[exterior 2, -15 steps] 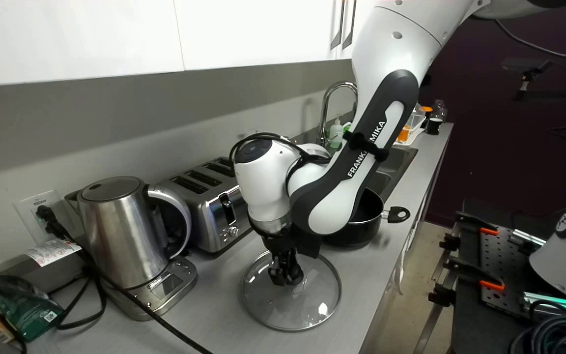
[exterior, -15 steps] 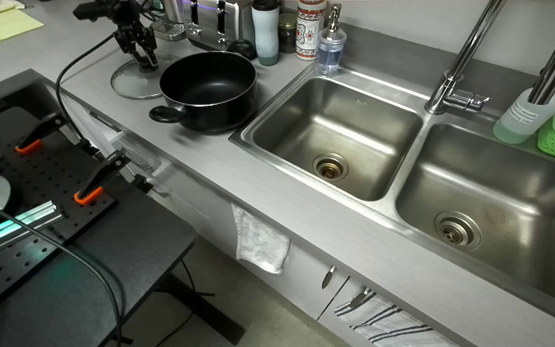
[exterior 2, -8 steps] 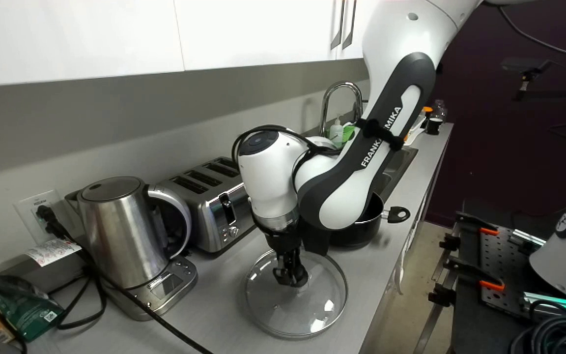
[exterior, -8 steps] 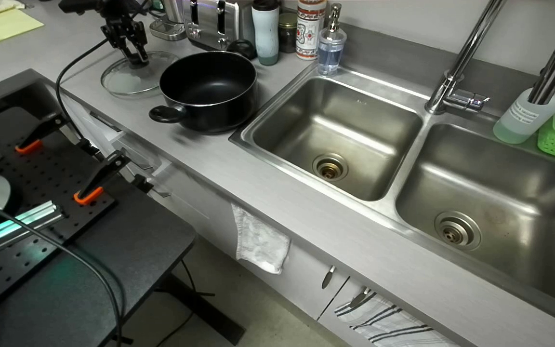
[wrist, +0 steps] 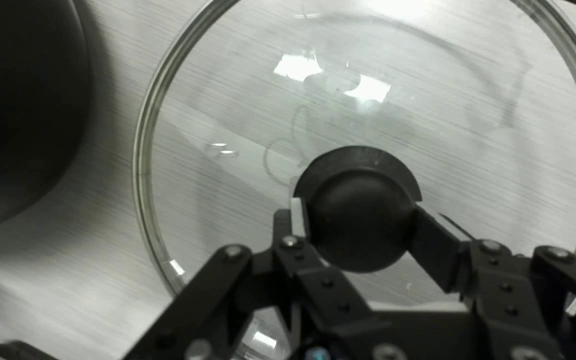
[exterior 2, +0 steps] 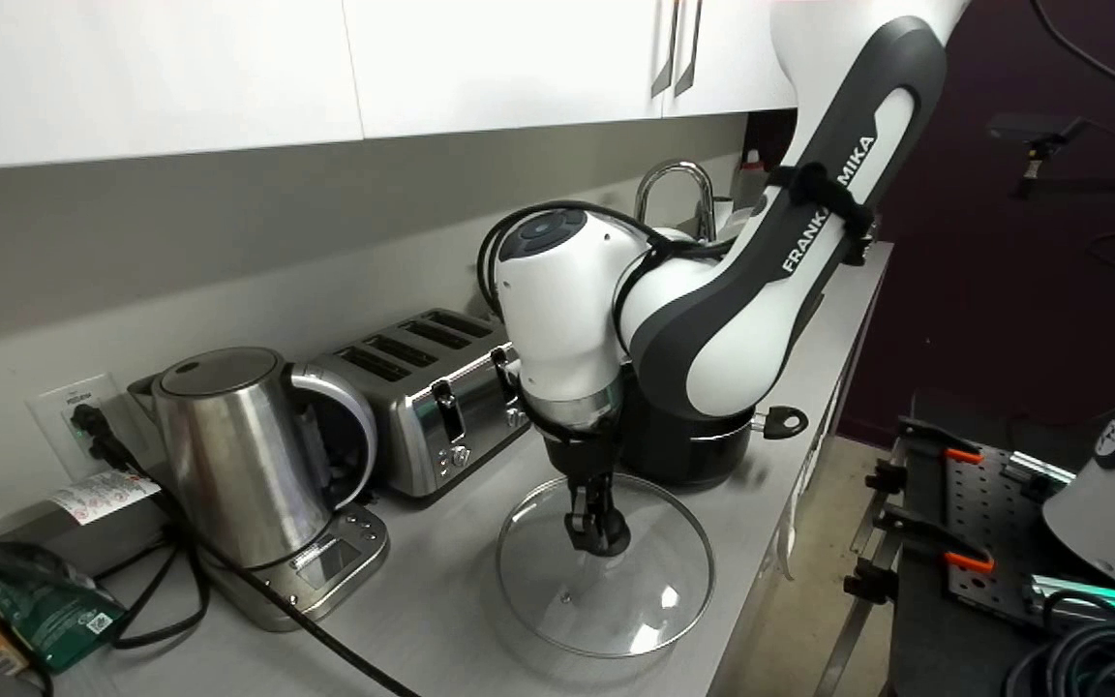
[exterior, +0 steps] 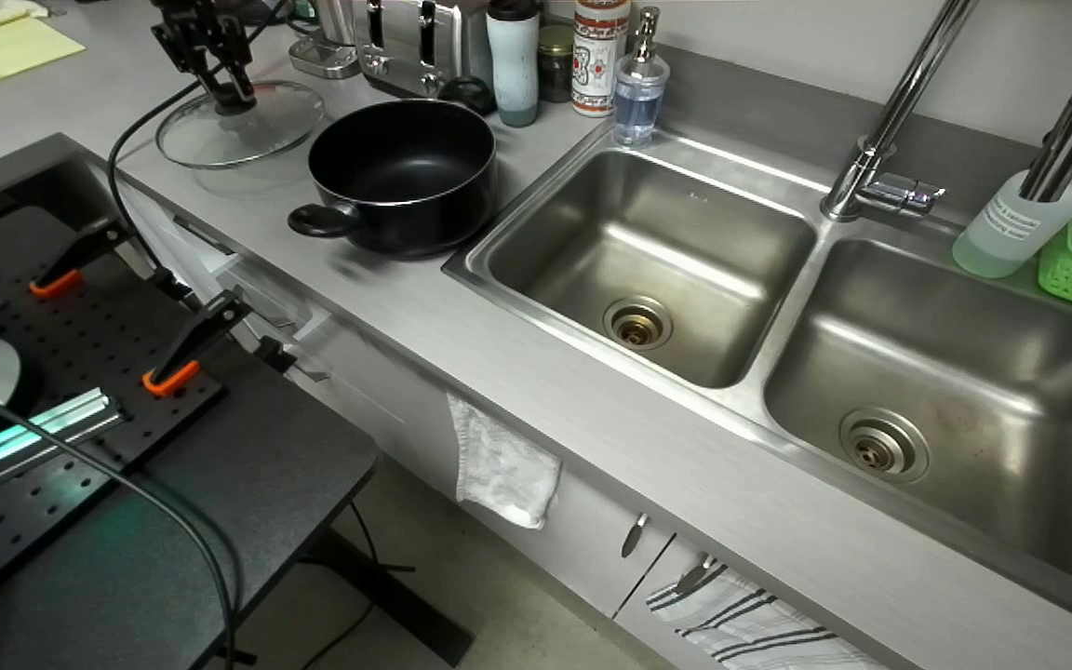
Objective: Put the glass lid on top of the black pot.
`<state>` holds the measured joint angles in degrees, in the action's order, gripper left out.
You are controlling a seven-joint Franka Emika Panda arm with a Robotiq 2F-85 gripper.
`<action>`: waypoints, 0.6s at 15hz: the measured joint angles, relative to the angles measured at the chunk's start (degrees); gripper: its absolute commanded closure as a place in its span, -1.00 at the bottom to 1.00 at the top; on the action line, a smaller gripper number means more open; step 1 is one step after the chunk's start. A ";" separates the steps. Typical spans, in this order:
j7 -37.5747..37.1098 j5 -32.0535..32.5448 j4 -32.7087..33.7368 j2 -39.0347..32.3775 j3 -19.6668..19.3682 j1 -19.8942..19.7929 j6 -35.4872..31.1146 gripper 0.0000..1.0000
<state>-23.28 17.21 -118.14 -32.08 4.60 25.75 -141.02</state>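
Note:
The glass lid (exterior: 266,130) is clear, with a thin metal rim and a dark centre knob (wrist: 358,215). My gripper (wrist: 360,217) is shut on the knob, one finger on each side of it. The lid hangs roughly level a little above the counter, with a faint shadow under it. The gripper (exterior: 234,93) and the lid (exterior 2: 616,620) show in both exterior views. The black pot (exterior: 434,219) stands on the counter beside the lid, open at the top. It shows partly behind the arm (exterior 2: 703,460) and at the left edge of the wrist view (wrist: 28,115).
A steel toaster (exterior 2: 422,387) and a kettle (exterior 2: 228,455) stand along the wall. A tumbler (exterior: 513,70) and a soap dispenser (exterior: 640,98) stand behind the pot. The steel sink (exterior: 792,312) adjoins the pot. The counter's front edge runs close to the pot handle (exterior: 322,221).
My gripper has lifted the lid off the counter. The lid has moved up and left, away from the pot, in an exterior view. The pot has not moved.

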 measured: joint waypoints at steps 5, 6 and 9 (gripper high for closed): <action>0.07 -0.55 -4.23 5.59 1.54 -0.39 0.00 0.47; 0.07 -0.84 -5.03 6.67 1.83 -0.49 0.01 0.47; 0.07 -2.78 -6.80 9.56 2.61 -1.04 0.15 0.47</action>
<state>-23.21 14.43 -124.94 -22.53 7.21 24.71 -140.87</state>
